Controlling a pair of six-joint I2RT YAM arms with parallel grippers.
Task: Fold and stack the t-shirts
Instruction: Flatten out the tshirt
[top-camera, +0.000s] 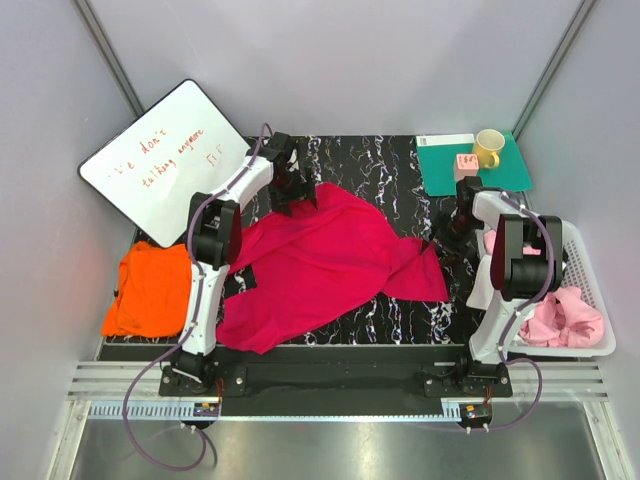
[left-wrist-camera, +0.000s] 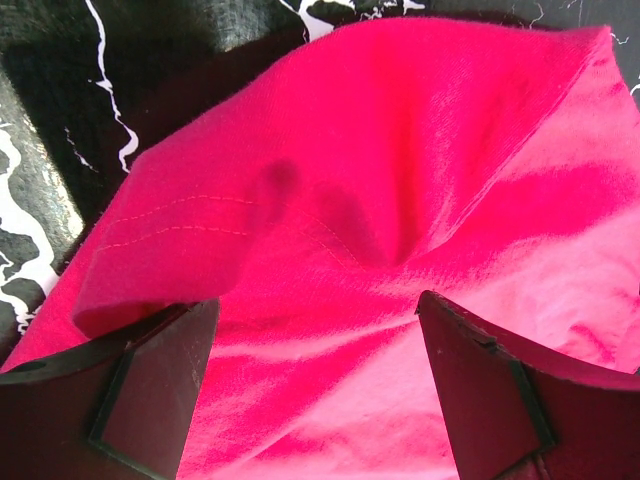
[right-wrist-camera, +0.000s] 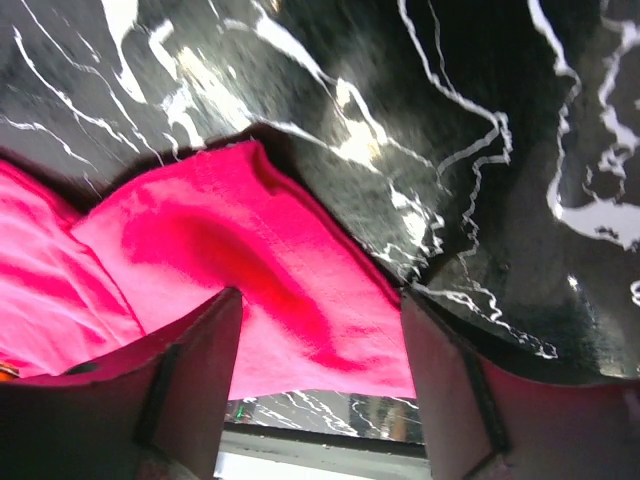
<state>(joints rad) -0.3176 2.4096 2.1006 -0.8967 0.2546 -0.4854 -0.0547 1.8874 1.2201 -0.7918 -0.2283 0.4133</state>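
A large magenta-red t-shirt (top-camera: 320, 265) lies crumpled across the middle of the black marble table. My left gripper (top-camera: 290, 195) is open over the shirt's far left edge; in the left wrist view its jaws (left-wrist-camera: 318, 380) stand wide apart with the red cloth (left-wrist-camera: 400, 200) under and between them. My right gripper (top-camera: 455, 230) is open by the shirt's right corner; in the right wrist view it (right-wrist-camera: 320, 370) straddles a hemmed flap of red cloth (right-wrist-camera: 260, 270). An orange t-shirt (top-camera: 150, 290) lies at the table's left edge. Pale pink t-shirts (top-camera: 565, 315) sit in the basket. A white cloth shows at the basket's left edge.
A whiteboard (top-camera: 165, 160) leans at the back left. A green mat (top-camera: 470, 165) at the back right carries a yellow mug (top-camera: 488, 148) and a small pink block (top-camera: 465, 163). A white basket (top-camera: 595, 290) stands along the right edge.
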